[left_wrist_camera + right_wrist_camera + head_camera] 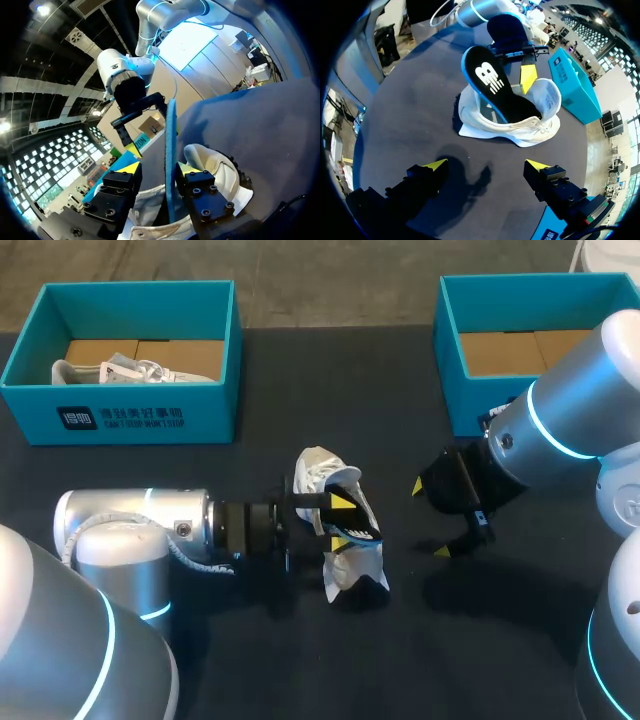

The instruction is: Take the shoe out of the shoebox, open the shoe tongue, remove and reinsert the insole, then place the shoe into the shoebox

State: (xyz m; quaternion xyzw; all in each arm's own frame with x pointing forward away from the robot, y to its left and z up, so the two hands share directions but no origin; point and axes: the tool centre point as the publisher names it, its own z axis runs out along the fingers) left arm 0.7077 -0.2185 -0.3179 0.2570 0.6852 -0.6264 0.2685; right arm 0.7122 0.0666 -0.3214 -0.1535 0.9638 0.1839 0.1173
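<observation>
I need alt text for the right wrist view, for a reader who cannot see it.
A white shoe lies on the dark table with a black insole standing half out of it, the left gripper just behind the insole. The right gripper hangs open and empty short of the shoe; a teal shoebox stands beyond.

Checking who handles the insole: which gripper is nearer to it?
Left. The left gripper has the insole between its fingers, standing in the shoe; the right gripper hangs open beside the shoe, clear of both.
</observation>
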